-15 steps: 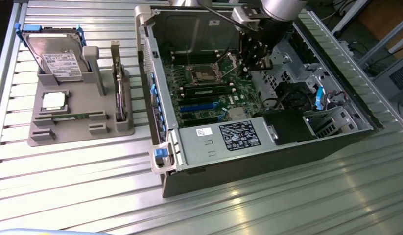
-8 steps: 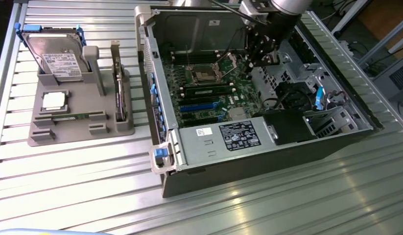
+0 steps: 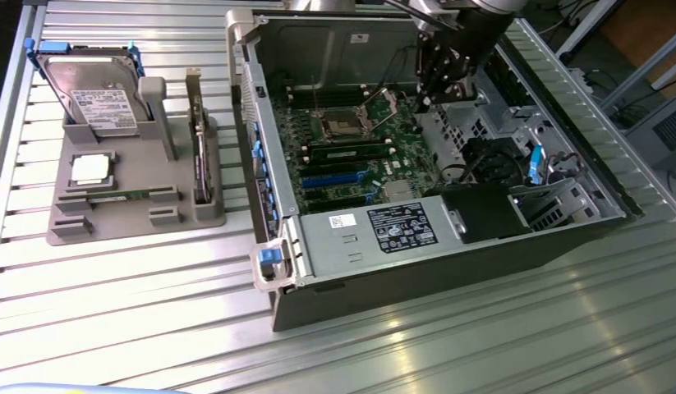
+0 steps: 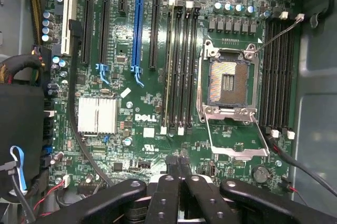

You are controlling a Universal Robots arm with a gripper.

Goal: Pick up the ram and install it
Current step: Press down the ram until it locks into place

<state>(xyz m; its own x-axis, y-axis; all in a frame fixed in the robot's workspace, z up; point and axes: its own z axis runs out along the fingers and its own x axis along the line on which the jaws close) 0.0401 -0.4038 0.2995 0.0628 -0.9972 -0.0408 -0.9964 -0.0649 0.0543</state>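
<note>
Your gripper hangs inside the open computer case, over the motherboard. In the wrist view its fingertips are pressed together with nothing between them, so you are carrying nothing.

The ram appears to stand in one of the memory slots just beside the CPU socket. In the wrist view it reads as a pale edge along the slot farthest from the socket. Whether it is pushed fully home, or the end latches have closed, cannot be told from here.

Out on the table, well apart from the case, the grey fixture holds the hard drive and the processor chip. Leave those alone.

Watch these risks:
- **Half-seated stick.** If one end sits high, any sideways nudge from your closed fingers could lever it in the slot and strain the contacts.
- **Open socket.** The CPU socket lies uncovered with its frame lifted. A descent that drifts toward it could bend the pins.
- **Latch lever.** A thin metal latch lever sticks out from the corner of the socket. It could catch on the gripper's linkage as you move.
- **Case wall.** The arm is close to the wall on the exterior view's right, so a wide swing may clip it.
</note>
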